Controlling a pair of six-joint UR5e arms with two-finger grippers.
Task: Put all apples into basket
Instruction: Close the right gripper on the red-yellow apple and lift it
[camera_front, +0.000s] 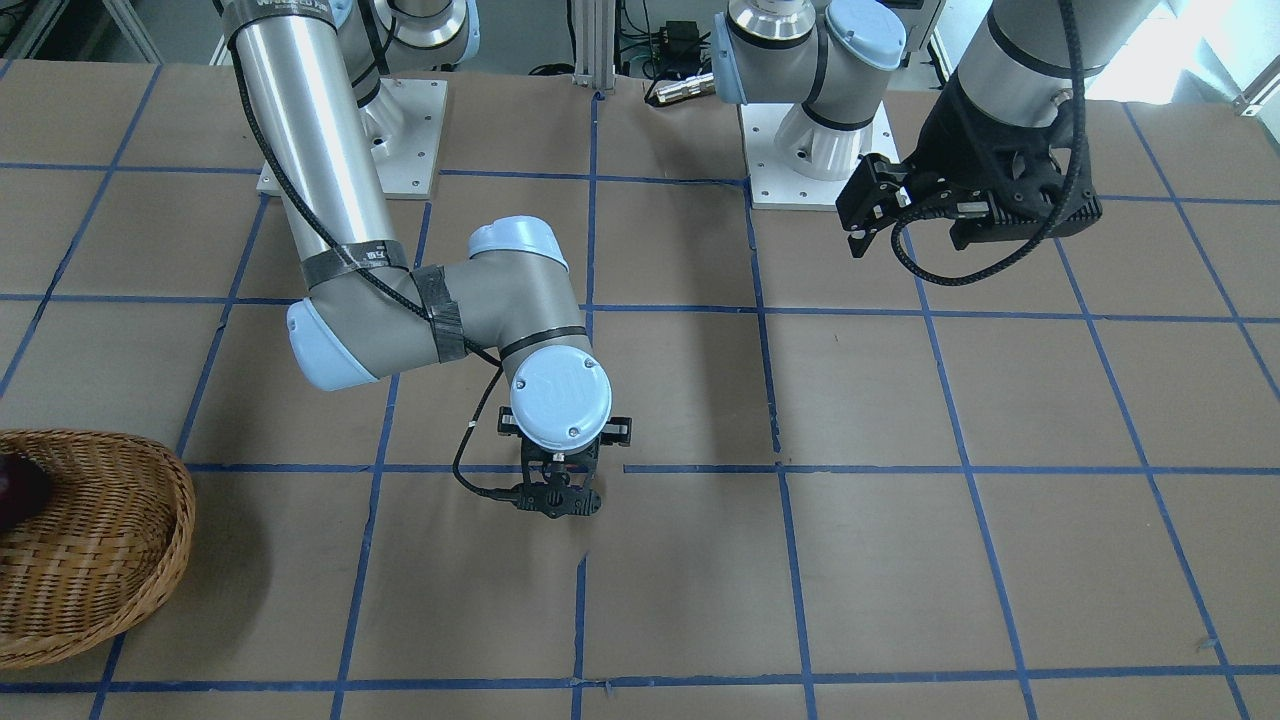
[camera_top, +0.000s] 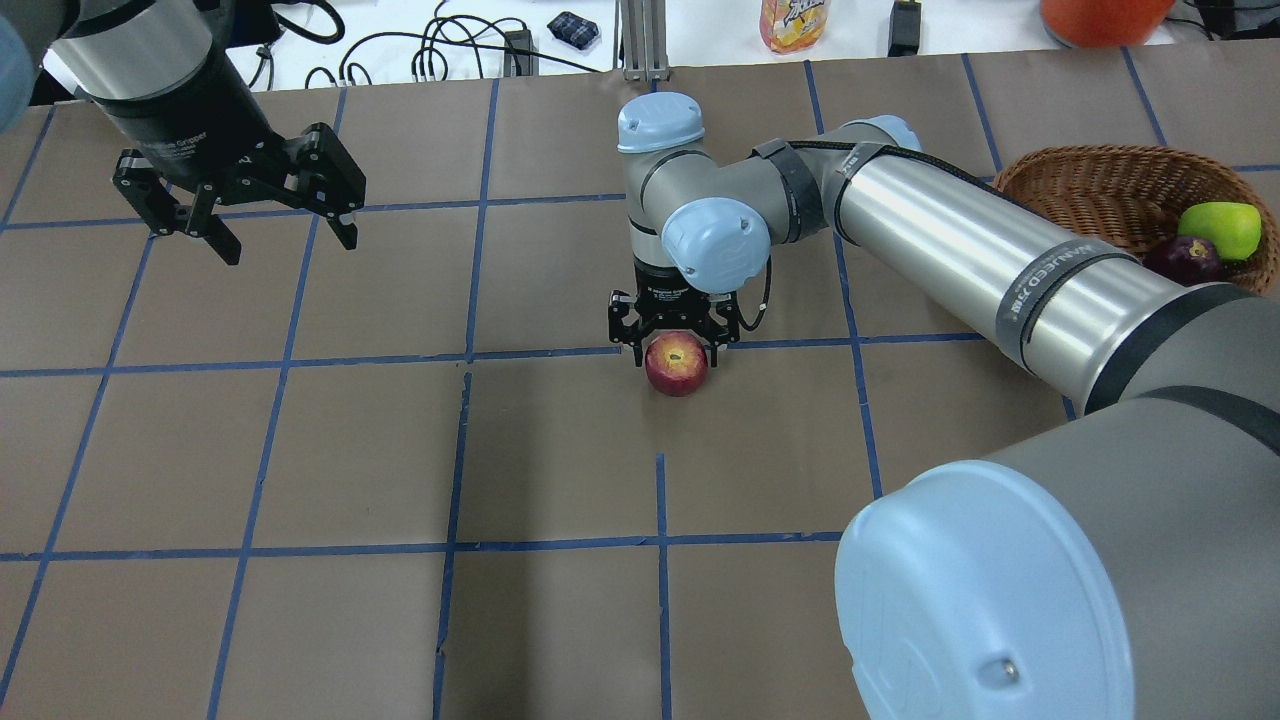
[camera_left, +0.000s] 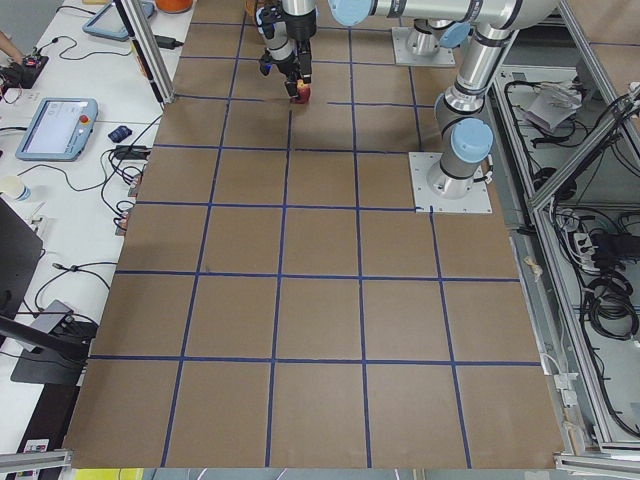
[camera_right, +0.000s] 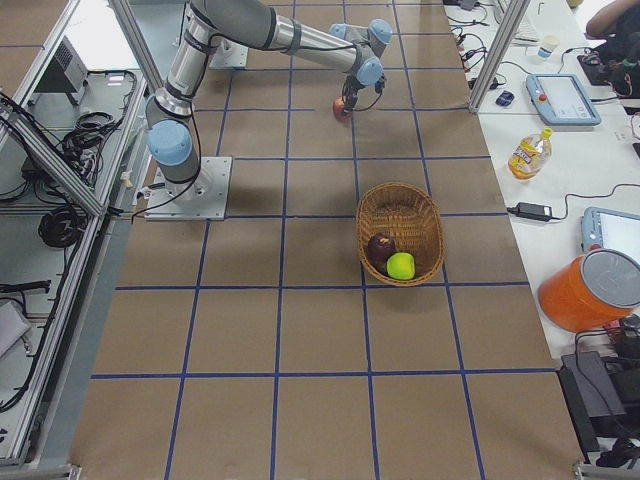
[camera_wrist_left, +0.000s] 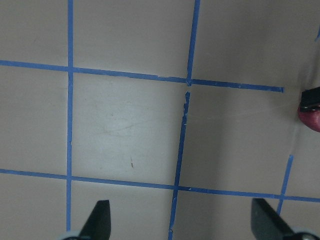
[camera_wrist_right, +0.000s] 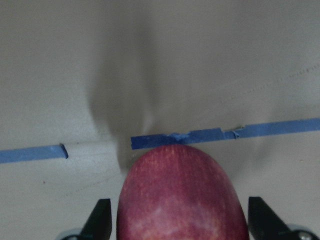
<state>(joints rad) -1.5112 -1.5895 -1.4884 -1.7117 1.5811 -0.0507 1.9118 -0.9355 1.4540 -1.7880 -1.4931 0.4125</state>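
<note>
The red apple (camera_top: 677, 368) sits on the brown paper-covered table (camera_top: 560, 450), well apart from the wicker basket (camera_top: 1060, 162), which is toward the robot's right. It is the only apple outside the basket: the yellow-green apple (camera_top: 1220, 228) and the maroon apple (camera_top: 1185, 258) lie touching each other inside it. The right gripper (camera_top: 676, 348) points down at a slight tilt over the red apple, a finger on either side and the jaws spread wide. The right wrist view shows a sliver of table between at least one fingertip (camera_wrist_right: 100, 222) and the apple's skin, so I judge that it brackets the fruit without clamping it yet. That straddle looks meant to centre the apple before a pinch across its widest part. The left gripper (camera_top: 287, 240) hangs above the table with its jaws apart, farther from the basket than the red apple. It holds nothing and is probably parked there to leave the reach to the basket free. The red apple's yellowish stem dimple faces up, so its core axis is roughly upright. The fruit is nearly round, with no marked long axis, so the pinch direction should matter little.
</note>
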